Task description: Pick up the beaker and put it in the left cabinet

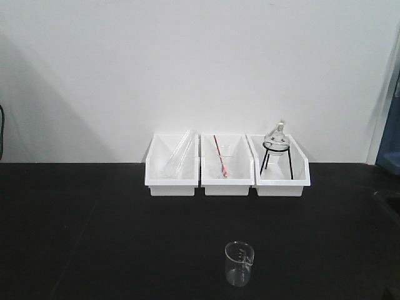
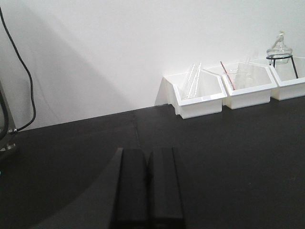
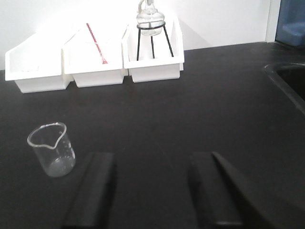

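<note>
The small clear glass beaker (image 1: 239,263) stands upright on the black table near the front edge. In the right wrist view the beaker (image 3: 51,150) is just left of and beyond my right gripper (image 3: 150,160), which is open and empty above the table. My left gripper (image 2: 147,155) is shut and empty, low over the table's left part, far from the beaker. The left cabinet is the left white bin against the wall. Neither gripper shows in the front view.
Three white bins (image 1: 228,166) stand in a row against the white wall: long glass tubes (image 1: 177,156) in the left one, a red-striped rod (image 1: 219,156) in the middle, a round flask on a black tripod (image 1: 277,145) in the right. A recessed sink edge (image 3: 286,81) lies at right.
</note>
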`<state>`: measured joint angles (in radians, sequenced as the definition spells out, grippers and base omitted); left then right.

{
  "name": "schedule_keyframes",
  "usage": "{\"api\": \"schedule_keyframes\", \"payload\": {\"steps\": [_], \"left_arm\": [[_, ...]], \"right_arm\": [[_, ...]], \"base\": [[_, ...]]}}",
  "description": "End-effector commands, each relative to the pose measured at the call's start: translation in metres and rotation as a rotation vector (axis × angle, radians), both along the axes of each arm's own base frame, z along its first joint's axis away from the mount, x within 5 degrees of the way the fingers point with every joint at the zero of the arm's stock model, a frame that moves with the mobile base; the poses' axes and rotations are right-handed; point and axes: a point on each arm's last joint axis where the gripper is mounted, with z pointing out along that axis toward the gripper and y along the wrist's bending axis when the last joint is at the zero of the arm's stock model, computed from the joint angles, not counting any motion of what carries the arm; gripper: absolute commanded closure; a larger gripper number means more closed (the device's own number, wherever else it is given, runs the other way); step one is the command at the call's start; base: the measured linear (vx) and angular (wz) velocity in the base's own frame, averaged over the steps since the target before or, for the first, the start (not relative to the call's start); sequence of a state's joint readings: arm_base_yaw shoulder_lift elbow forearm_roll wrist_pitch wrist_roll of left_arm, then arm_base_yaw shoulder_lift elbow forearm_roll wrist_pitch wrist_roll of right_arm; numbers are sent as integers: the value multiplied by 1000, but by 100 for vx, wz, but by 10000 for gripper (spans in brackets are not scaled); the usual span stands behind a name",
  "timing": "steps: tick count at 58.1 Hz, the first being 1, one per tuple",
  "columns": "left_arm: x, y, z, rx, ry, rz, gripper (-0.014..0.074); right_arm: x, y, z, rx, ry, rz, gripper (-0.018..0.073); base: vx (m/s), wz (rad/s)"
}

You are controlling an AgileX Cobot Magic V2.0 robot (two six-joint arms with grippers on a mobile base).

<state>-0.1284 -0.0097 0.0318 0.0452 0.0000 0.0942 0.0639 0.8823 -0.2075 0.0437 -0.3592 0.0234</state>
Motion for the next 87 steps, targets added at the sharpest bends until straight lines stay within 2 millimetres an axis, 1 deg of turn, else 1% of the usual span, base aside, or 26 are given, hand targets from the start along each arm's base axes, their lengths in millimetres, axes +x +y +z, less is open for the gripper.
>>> {"api": "schedule_keyframes", "payload": {"steps": [1,5,12,19,25,30,33,38,45,52,57,61,68,87], "left_arm": [[-1,0,2,-15,-76,-4,595],[-1,0,2,-15,-76,-4,595],[-1,0,2,-15,-76,-4,595],[-1,0,2,-15,-76,-4,595],[-1,0,2,-15,-76,-4,595],[-1,0,2,-15,-76,-4,595],[-1,0,2,-15,-76,-4,595],[-1,0,2,-15,-76,-4,595],[-1,0,2,-15,-76,-4,595],[-1,0,2,-15,-76,-4,595],[-1,0,2,-15,-76,-4,595],[-1,0,2,-15,-76,-4,595],[-1,0,2,-15,-76,-4,595],[-1,0,2,-15,-76,-4,595]], "right_arm": [[18,1,16,-17,-174,5,23],[27,5,10,-53,-195,44,6],[47,25,-2,-170,-191,271,1],[70,37,-13,-198,-145,414,1],[95,42,-23,-167,-111,448,-4],[115,46,-37,-125,-70,469,-22],[123,49,-43,-117,-62,493,-34],[139,61,-51,-116,-51,535,-45],[160,86,-66,-135,-35,602,-47],[183,103,-78,-136,-18,619,-46],[195,113,-89,-131,0,618,-44],[204,119,-93,-133,1,620,-43],[220,122,-101,-143,12,614,-43],[253,130,-104,-148,-38,605,-35]], "base": [[0,0],[0,0],[0,0],[0,0],[0,0],[0,0],[0,0],[0,0],[0,0],[0,0],[0,0],[0,0],[0,0],[0,0]]}}
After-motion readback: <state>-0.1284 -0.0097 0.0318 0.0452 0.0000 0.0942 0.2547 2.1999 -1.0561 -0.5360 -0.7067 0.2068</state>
